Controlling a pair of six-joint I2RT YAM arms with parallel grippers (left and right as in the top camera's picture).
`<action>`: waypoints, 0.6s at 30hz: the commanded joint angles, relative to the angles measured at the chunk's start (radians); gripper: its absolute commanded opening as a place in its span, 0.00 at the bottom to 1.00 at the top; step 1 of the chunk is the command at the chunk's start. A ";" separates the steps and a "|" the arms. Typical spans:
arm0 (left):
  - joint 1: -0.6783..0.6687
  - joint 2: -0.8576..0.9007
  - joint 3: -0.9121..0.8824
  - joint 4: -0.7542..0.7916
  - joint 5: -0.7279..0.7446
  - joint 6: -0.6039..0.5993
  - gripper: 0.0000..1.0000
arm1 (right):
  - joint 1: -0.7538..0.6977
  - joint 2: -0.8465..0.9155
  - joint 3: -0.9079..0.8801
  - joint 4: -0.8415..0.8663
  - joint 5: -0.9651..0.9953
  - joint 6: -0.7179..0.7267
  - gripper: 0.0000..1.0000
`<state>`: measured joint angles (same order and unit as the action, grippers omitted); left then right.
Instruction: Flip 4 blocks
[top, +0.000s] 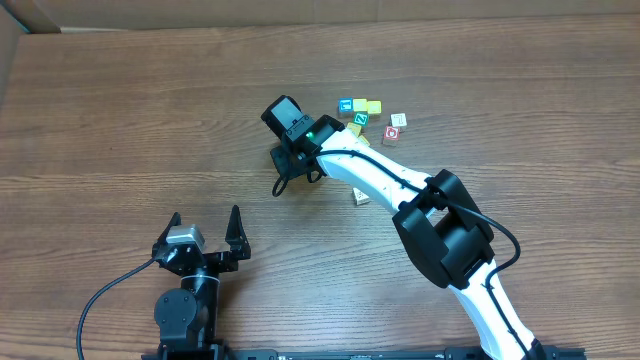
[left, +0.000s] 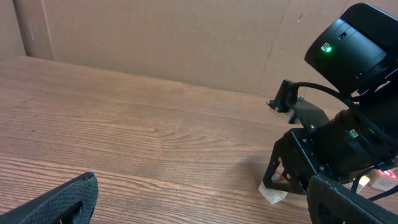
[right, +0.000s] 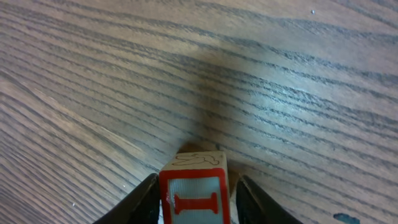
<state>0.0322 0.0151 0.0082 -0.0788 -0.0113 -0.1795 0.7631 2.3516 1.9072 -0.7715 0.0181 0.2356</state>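
Block (right: 193, 200) sits between jaws of our right gripper (right: 195, 186); we cannot tell if pinched. We should squeeze squarely before tipping; left gripper (top: 205, 218) gapes released.

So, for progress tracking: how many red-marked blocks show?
4. One block between the right fingers; a white-topped block, a red-topped block right of the coloured cubes; a pale block beside the right arm, marks unclear. More may be hidden.
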 joint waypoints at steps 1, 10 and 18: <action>-0.007 -0.009 -0.003 0.001 0.011 0.019 1.00 | 0.007 -0.018 -0.007 0.001 0.007 0.000 0.33; -0.007 -0.009 -0.003 0.001 0.011 0.019 1.00 | 0.002 -0.032 0.053 -0.106 0.007 0.000 0.29; -0.007 -0.009 -0.003 0.001 0.011 0.019 1.00 | 0.000 -0.101 0.067 -0.304 0.007 0.015 0.26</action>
<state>0.0322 0.0151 0.0082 -0.0784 -0.0116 -0.1795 0.7628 2.3306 1.9484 -1.0382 0.0177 0.2359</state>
